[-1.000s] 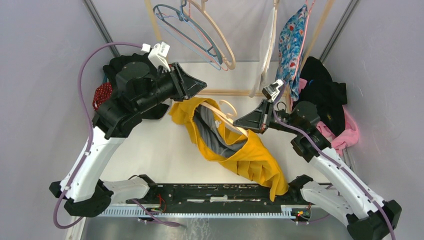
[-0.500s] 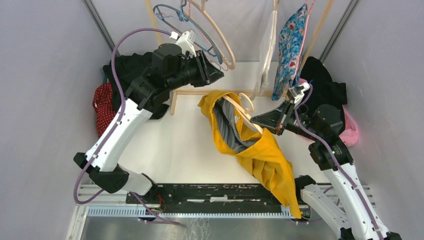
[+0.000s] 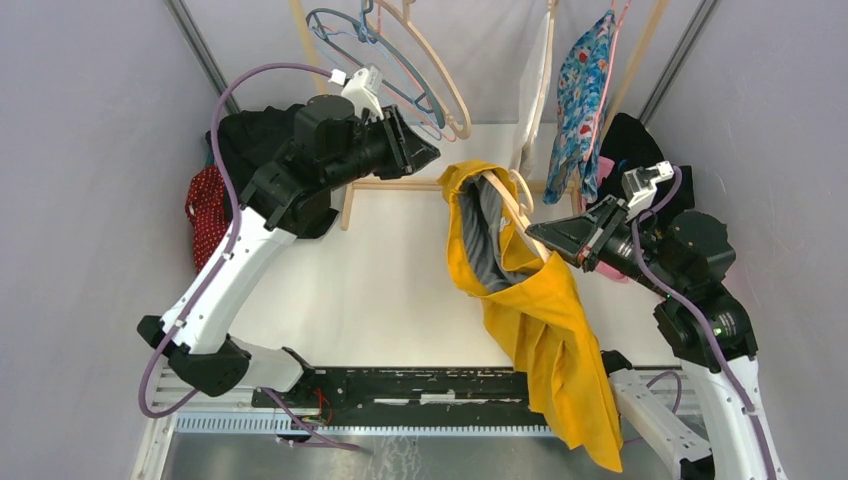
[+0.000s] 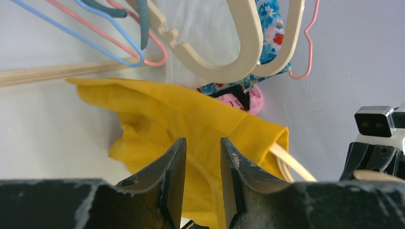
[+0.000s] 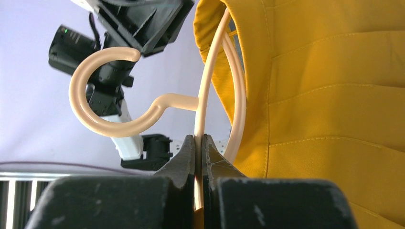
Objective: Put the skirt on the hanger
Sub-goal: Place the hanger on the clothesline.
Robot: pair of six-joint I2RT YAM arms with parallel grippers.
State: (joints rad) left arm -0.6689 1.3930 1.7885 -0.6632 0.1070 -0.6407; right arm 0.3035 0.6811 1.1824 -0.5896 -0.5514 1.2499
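The yellow skirt [image 3: 540, 310] with grey lining hangs in the air, its waistband threaded over a cream plastic hanger [image 3: 505, 205]. My right gripper [image 3: 540, 237] is shut on the hanger's thin bar [image 5: 206, 86], below the hook [image 5: 102, 95], with the skirt [image 5: 325, 95] draped to its left and below. My left gripper [image 3: 432, 152] hovers up by the rack, left of the skirt's top corner. Its jaws [image 4: 203, 145] stand open and hold nothing; the skirt [image 4: 191, 114] shows beyond them.
Spare hangers [image 3: 400, 60] hang from the rack at the back, with a floral garment [image 3: 580, 90] to their right. A wooden rail [image 3: 400, 184] crosses the table's far side. Black clothes [image 3: 650, 180] and a pink one [image 3: 700, 265] lie right; a red one [image 3: 205, 200] left.
The right arm has lifted the hanger and skirt further up and to the right. The left arm has swung toward the rack and to the right.
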